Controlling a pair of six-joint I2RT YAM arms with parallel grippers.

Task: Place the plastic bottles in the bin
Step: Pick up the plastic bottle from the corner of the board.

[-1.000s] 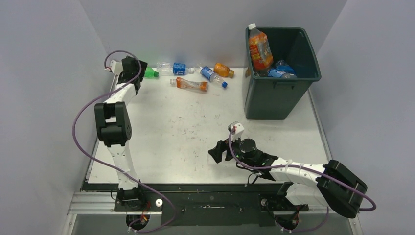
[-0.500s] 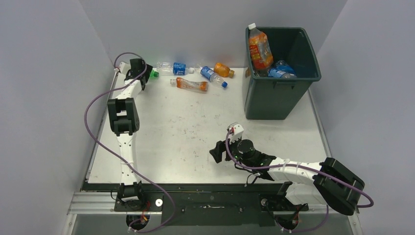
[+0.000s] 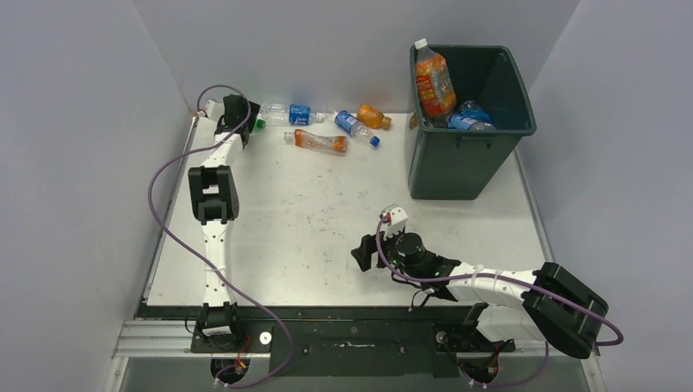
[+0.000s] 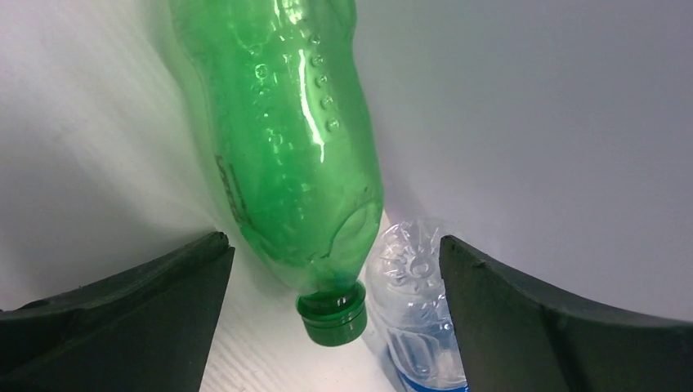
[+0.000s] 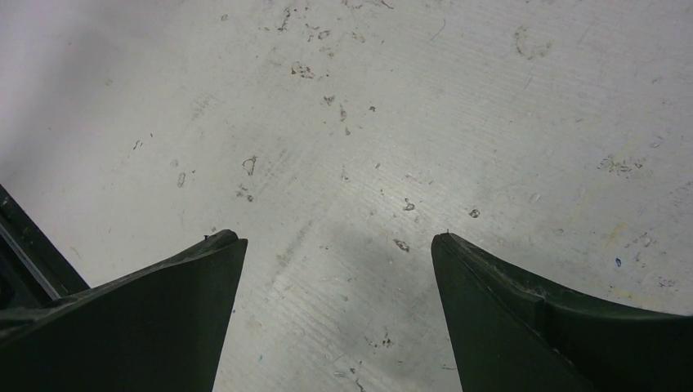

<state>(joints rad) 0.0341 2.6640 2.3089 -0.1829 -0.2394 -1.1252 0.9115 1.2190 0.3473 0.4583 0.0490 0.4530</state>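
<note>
My left gripper (image 3: 250, 115) is at the back left corner, open, and straddles a green bottle (image 4: 294, 147) without touching it. The bottle's cap (image 4: 331, 317) points toward the wrist. A crumpled clear bottle (image 4: 417, 327) with a blue label lies against it. More plastic bottles lie along the back wall: an orange one (image 3: 317, 140), a blue-labelled one (image 3: 356, 127) and a small orange one (image 3: 372, 116). The dark green bin (image 3: 458, 167) at the back right holds an upright orange bottle (image 3: 433, 82) and blue-labelled ones (image 3: 467, 119). My right gripper (image 3: 361, 251) (image 5: 337, 237) hangs open over bare table.
The back wall (image 4: 531, 122) rises just behind the green bottle, and the left wall stands close to the left arm. The scuffed white table (image 3: 310, 212) stretches between the bottles and the right arm. The bin stands near the right edge.
The left arm has moved a little to the right and lowered its gripper over the green bottle. The right gripper has hardly moved.
</note>
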